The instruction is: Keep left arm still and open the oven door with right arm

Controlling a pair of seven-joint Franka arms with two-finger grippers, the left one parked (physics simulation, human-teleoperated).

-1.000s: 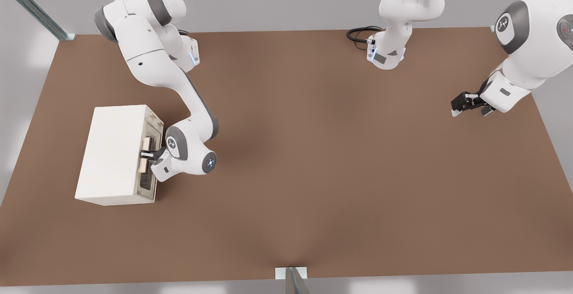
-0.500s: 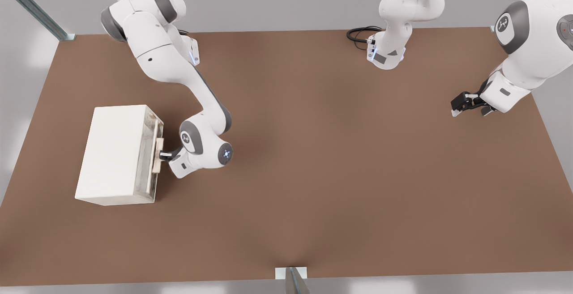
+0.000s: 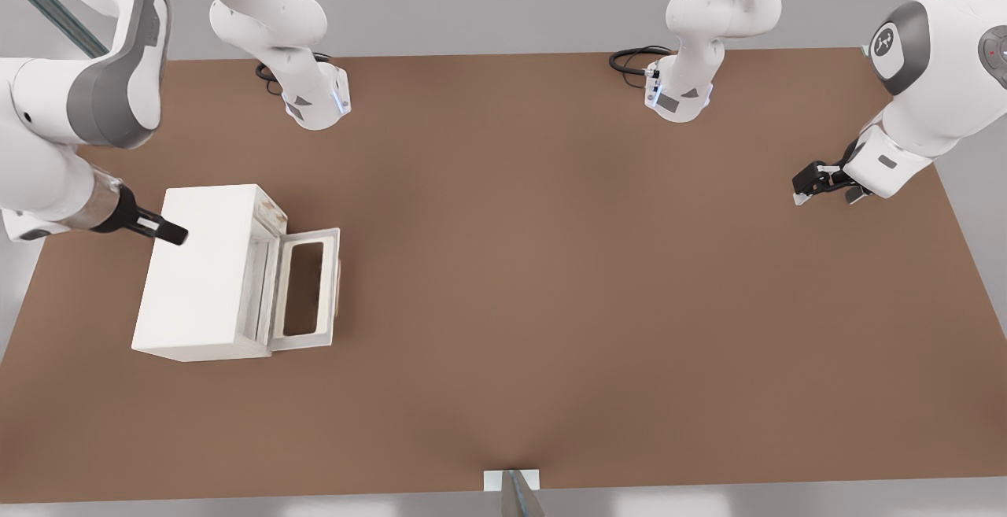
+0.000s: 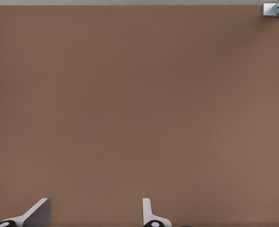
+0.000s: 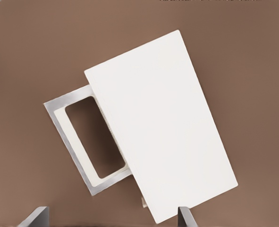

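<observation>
The oven (image 3: 201,273) sits at the left of the front view, on the brown table (image 3: 590,304), a plain cream box seen from above. Its door (image 3: 305,289) is swung fully down and lies flat, or very nearly flat, just beside the box on the front view's right, hinged along the oven's lower front edge. Through the dark window in the cream frame I see only the brown of the table. The tan handle is a thin sliver on the door's far edge, hard to make out.

The right arm (image 3: 71,108) fills the upper left corner of the front view, large and close to the camera. Its gripper (image 3: 167,232) hangs above the oven's top near the box's upper left corner, well up in the air and touching nothing. In the right wrist view the whole oven (image 5: 160,125) lies below with the door (image 5: 85,144) spread out beside it, and the two fingertips (image 5: 35,217) stand far apart at the frame's lower edge with nothing between them, so the pincer is released and holds nothing.

As I judge it, the job is done: the door is as open as it goes and the arm is clear of it. The left arm (image 3: 920,76) is at the far right of the front view, well apart from the oven. What is left, if anything, is only for the right arm to settle somewhere out of the way without brushing the box beneath it.
</observation>
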